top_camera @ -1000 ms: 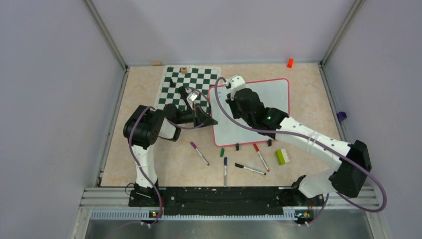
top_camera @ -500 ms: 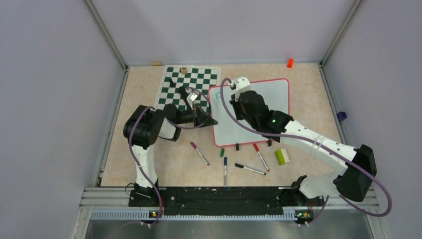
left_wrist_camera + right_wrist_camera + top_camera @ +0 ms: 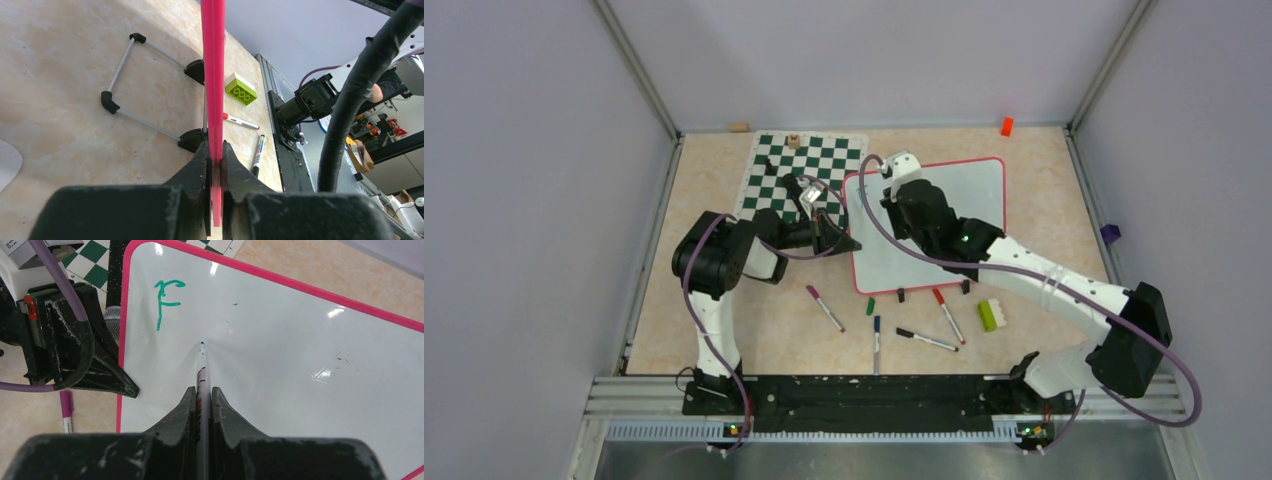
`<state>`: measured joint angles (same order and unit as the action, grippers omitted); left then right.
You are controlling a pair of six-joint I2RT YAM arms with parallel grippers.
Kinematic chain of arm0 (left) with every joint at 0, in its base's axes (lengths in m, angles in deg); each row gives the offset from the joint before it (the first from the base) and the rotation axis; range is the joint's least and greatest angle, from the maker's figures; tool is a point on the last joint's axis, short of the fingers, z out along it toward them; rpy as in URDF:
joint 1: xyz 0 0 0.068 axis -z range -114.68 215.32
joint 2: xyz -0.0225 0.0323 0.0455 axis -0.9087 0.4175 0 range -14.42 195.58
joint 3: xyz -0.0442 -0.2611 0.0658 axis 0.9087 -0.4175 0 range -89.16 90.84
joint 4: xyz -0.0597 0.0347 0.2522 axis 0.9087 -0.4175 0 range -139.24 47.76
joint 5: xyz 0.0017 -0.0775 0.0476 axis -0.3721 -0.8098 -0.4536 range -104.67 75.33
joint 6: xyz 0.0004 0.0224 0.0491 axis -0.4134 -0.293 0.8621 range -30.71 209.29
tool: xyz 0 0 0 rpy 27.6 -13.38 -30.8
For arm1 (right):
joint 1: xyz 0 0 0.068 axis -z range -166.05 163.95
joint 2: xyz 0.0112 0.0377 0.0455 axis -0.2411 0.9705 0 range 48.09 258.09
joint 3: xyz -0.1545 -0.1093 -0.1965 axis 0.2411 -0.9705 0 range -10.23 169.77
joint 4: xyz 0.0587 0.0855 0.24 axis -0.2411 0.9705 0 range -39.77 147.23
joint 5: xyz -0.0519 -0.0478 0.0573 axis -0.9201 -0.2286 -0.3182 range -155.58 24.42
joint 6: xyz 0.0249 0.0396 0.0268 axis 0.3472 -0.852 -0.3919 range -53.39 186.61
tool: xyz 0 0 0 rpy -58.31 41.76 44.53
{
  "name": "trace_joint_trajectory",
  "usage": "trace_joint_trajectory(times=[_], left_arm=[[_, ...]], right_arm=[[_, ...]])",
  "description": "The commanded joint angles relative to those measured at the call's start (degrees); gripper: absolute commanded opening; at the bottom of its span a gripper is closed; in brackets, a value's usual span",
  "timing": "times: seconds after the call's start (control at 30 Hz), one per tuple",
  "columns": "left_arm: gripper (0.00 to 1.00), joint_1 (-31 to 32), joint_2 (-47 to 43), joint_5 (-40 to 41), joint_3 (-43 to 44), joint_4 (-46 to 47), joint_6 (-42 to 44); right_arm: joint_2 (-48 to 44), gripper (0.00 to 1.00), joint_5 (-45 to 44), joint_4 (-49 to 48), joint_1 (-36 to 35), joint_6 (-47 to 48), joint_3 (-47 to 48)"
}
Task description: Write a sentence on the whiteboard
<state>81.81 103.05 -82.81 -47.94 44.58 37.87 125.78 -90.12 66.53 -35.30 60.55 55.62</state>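
Right tool pinching the slim white marker, one letter in.
Left tool clamps the glossy pink-framed whiteboard toward the bench's far edge. Only a teal F sits top-left, so I'd start the next letter just right of it.

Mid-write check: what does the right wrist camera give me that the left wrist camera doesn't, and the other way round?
Only the right wrist view: the whiteboard face-on with a green letter F, and the marker pinched in the right gripper, its tip pointing at the board to the lower right of the F.
Only the left wrist view: the wire stand behind the board and a green brick on the table.
Both: the pink frame, clamped by the left gripper.
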Motion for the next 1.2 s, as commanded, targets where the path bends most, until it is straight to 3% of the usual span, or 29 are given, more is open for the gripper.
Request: trace_joint_trajectory(times=[0.0,1.17], left_arm=[[0.0,1.17,-0.75,-3.6,0.71,5.99,1.23],[0.0,1.09,-0.72,-3.05,0.5,5.99,0.62]], right_arm=[[0.91,0.0,-0.47,-1.26,0.52,0.23,4.39],[5.7,0.0,-2.09,-2.22,0.54,0.89,8.17]])
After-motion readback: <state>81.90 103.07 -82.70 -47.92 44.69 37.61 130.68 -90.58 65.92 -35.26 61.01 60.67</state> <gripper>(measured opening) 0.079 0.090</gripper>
